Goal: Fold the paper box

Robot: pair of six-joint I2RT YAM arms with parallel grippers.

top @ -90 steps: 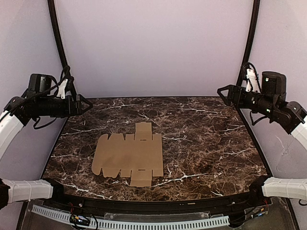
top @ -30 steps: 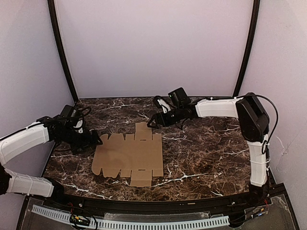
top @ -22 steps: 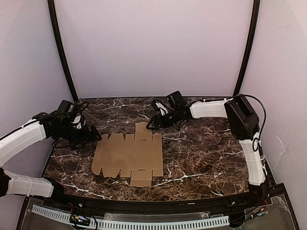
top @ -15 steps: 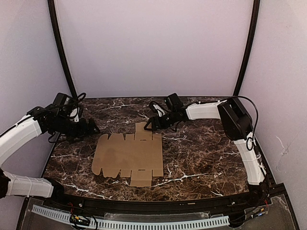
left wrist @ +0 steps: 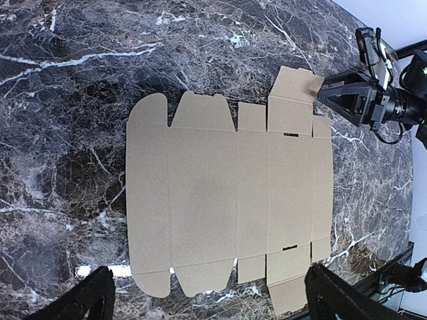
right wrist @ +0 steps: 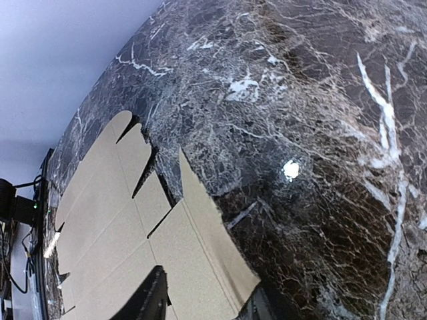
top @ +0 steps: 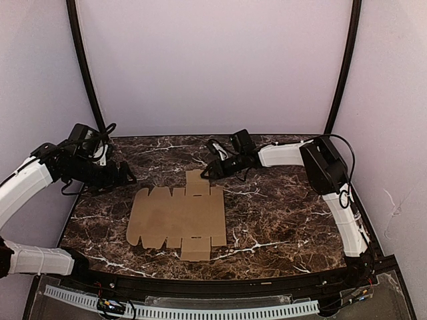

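The paper box point(top: 179, 217) is a flat tan die-cut sheet lying on the dark marble table point(top: 287, 213). My left gripper point(top: 129, 175) hovers open above the table, behind the sheet's left end. In the left wrist view the whole sheet point(left wrist: 227, 200) lies below, between the wide-spread fingers point(left wrist: 80, 303). My right gripper point(top: 204, 171) is low at the sheet's far flap point(top: 198, 178). In the right wrist view its jaws stand apart on either side of the flap's slightly lifted corner point(right wrist: 220, 253), one finger point(right wrist: 150, 300) over the cardboard.
Black frame posts point(top: 85, 73) rise at the table's back corners in front of plain pale walls. A black rail point(top: 200, 287) runs along the near edge. The right arm's white link point(top: 287, 153) stretches across the back right of the table.
The left gripper has come down near the sheet's left edge. The right gripper has slid left to the far flap, and its jaws have narrowed around the corner.
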